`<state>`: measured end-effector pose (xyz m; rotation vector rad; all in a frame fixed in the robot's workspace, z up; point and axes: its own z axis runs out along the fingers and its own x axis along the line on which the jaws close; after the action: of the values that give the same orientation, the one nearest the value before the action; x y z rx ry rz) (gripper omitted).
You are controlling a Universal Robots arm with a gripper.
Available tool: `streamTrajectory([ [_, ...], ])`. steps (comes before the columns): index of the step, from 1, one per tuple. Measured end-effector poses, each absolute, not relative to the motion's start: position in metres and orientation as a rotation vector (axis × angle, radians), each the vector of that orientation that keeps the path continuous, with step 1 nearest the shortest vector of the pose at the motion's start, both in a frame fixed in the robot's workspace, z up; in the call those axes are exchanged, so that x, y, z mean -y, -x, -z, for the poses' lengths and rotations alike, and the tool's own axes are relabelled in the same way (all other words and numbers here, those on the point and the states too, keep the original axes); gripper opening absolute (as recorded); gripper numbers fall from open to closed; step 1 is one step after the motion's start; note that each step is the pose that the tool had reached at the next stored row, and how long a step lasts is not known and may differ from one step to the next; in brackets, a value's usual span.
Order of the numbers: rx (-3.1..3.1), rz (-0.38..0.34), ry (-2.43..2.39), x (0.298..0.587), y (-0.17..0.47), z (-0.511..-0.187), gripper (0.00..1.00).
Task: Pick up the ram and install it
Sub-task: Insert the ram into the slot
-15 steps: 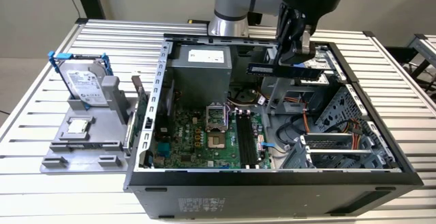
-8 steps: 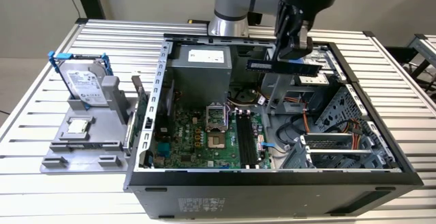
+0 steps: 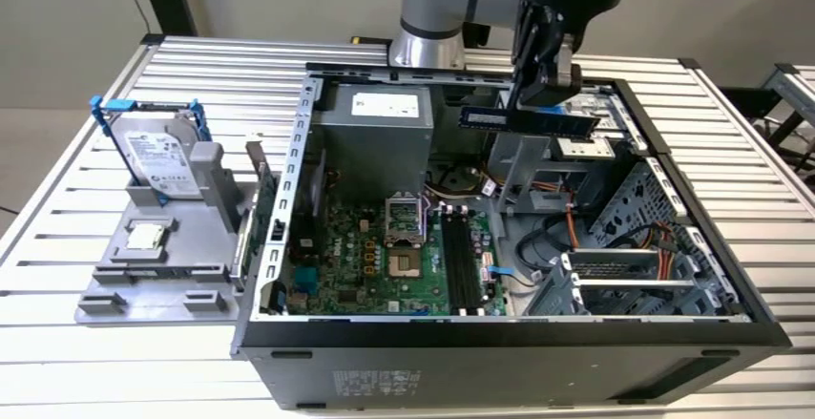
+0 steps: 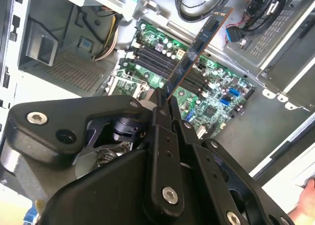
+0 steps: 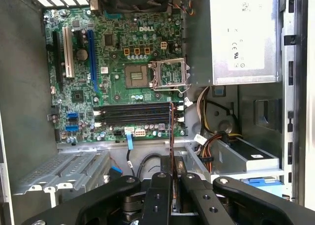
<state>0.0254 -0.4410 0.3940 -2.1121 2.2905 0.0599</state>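
Ram (image 3: 529,120) is pinched by its flat faces in my gripper (image 3: 541,96), which I judge leaves the contact edge free for seating. It hangs over the open computer case (image 3: 274,247), well apart from the black memory slots (image 5: 133,114) on the green motherboard (image 5: 123,62), so it is not installed. In the second wrist view it juts out from my fingertips (image 4: 161,121) toward the board. White printed labels sit on the power supply (image 3: 376,137) and on the hard drive (image 3: 159,157), propped on the grey stand (image 3: 153,266) outside the case; I leave their print unread
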Motion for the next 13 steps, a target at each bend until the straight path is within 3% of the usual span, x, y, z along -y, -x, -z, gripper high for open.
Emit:
streamTrajectory([
  [13,-2.291,-0.059,2.112,0.4409,-0.0255,-0.394,0.0],
])
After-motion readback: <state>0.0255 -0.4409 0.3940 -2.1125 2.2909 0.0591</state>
